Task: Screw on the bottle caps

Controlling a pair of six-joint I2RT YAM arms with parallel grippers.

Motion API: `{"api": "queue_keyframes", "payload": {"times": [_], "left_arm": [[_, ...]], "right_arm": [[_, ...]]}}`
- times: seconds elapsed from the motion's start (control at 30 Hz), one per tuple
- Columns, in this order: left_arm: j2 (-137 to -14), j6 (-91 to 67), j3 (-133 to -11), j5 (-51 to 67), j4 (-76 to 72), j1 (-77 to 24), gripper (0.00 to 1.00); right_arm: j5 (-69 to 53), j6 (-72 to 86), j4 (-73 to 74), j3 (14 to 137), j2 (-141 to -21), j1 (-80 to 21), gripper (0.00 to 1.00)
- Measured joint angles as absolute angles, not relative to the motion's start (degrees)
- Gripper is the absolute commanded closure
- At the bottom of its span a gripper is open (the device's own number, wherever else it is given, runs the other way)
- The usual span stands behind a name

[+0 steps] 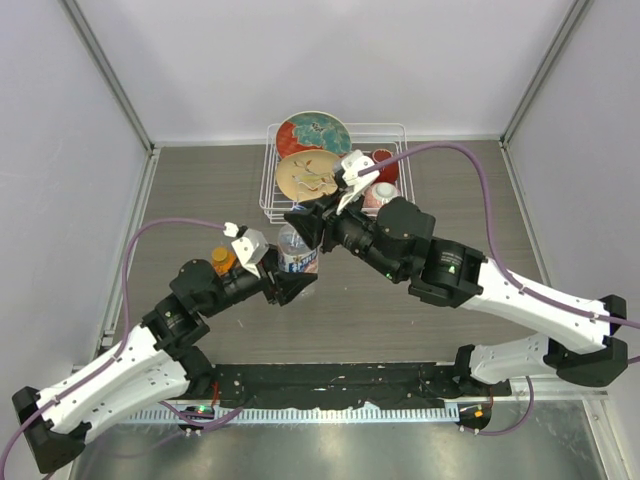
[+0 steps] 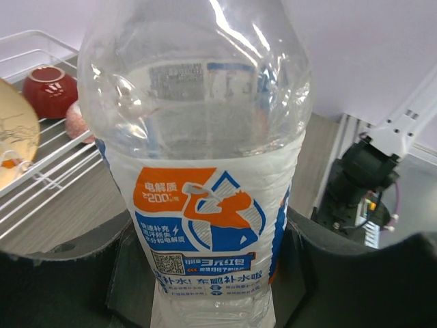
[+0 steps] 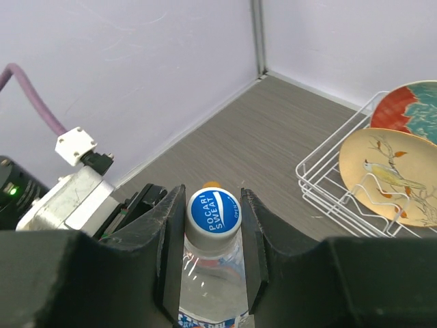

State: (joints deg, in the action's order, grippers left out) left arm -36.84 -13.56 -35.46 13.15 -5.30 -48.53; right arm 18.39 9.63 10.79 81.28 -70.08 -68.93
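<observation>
The clear water bottle [image 1: 299, 258] with a white-blue label [image 2: 205, 225] is held upright in the air over mid-table. My left gripper [image 2: 212, 236] is shut on its labelled body, one dark finger on each side. From the side, my right gripper [image 3: 212, 193] is shut on the white cap [image 3: 214, 212] with its blue printed top. That cap sits on the bottle's neck, and both fingers press against its sides. The squat orange bottle [image 1: 222, 260] stands just left of the clear one, beside my left wrist. Only a sliver of its orange top [image 3: 212, 183] shows behind the cap.
A white wire dish rack [image 1: 392, 132] stands at the back and holds two upright plates [image 1: 308, 175], a red bowl [image 2: 49, 90] and a pink one. Grey walls close in the table on three sides. The arm bases sit on the near edge.
</observation>
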Motion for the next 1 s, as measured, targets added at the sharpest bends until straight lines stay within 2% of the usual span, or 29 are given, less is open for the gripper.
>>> {"api": "queue_keyframes", "payload": {"times": [0.43,0.53,0.67,1.0], "left_arm": [[-39.3,-8.9,-35.5,4.0,-5.2,-48.6,1.0],[-39.4,-8.4,-35.5,3.6,-5.1,-48.6,1.0],[-39.4,-8.3,-35.5,3.5,-4.9,-48.7,1.0],[-39.4,-9.9,-35.5,1.8,-7.1,-48.5,1.0]], "right_arm": [[39.7,9.7,10.8,84.9,-76.4,-75.7,0.98],[42.6,10.3,10.9,85.1,-76.9,-76.7,0.91],[45.2,10.8,11.2,85.9,-77.6,-77.6,0.7],[45.1,10.9,13.1,86.3,-77.8,-78.9,0.48]]}}
